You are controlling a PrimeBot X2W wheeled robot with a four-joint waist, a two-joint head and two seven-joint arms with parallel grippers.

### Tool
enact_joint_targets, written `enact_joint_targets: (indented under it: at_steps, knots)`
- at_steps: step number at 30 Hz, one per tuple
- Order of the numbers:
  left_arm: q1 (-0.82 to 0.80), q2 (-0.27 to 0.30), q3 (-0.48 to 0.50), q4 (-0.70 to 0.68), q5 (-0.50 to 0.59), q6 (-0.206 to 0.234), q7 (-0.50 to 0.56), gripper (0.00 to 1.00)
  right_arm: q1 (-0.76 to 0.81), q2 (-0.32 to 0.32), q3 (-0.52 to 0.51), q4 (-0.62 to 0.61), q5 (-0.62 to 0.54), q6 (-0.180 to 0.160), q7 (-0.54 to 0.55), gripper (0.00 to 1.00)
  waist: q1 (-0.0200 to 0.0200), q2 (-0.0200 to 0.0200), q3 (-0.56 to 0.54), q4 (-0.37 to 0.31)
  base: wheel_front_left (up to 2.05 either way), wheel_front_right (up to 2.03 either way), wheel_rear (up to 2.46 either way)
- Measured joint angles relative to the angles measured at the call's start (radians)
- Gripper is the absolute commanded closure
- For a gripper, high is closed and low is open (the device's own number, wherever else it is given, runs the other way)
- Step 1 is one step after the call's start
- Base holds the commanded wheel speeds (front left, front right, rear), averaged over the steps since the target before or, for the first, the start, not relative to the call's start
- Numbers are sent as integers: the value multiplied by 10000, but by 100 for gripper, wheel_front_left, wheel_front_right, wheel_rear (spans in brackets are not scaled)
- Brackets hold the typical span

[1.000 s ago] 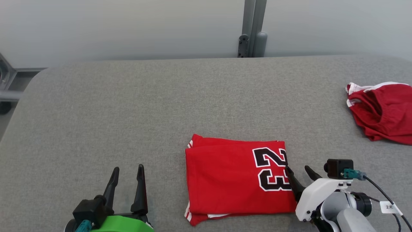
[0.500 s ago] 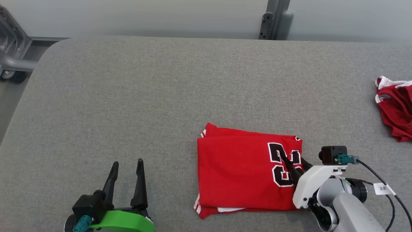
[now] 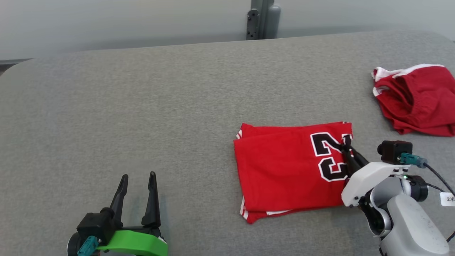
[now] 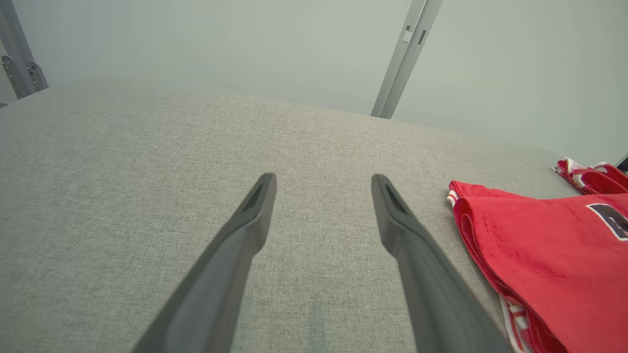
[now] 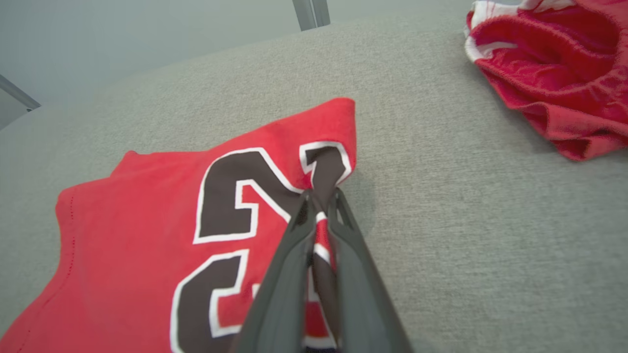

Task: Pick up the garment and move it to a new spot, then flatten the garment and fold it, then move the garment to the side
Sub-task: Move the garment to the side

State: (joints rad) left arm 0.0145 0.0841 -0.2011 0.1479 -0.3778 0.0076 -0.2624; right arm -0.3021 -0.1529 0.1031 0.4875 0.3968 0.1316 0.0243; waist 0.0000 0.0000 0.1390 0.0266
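A folded red jersey [image 3: 291, 167] lies flat on the grey padded table [image 3: 142, 106]. It carries large black digits edged in white: a "2" reads clearly, and the digit next to it is partly bunched and covered, so it can't be read for sure. The right gripper [image 3: 346, 142] is clenched on the jersey's right edge, with a fold of that printed cloth pinched between its fingers [image 5: 294, 255]. The left gripper [image 3: 138, 176] hovers above the table well to the left of the jersey, fingers spread wide and grasping nothing. A second, crumpled red garment with white trim [image 3: 416, 99] lies beyond the jersey's right side, apart from it. A small white tag [image 3: 448, 199] on the cable right of the jersey shows a "2" and a mark cut off at the edge.
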Motion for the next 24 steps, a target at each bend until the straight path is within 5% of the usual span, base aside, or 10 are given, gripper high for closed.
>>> enact_joint_targets:
  at_steps: [15,24]
  knots:
    - [-804,374,-341,-159,499,-153,293,0,-285,268,-963,-1012,-362,-2,-132,100,0,0,544,-3244,0,0,0]
    - [-1092,397,-474,-188,554,-159,349,0,-1162,499,-769,-1101,-418,-4,-213,100,1,0,1292,-3872,0,0,0]
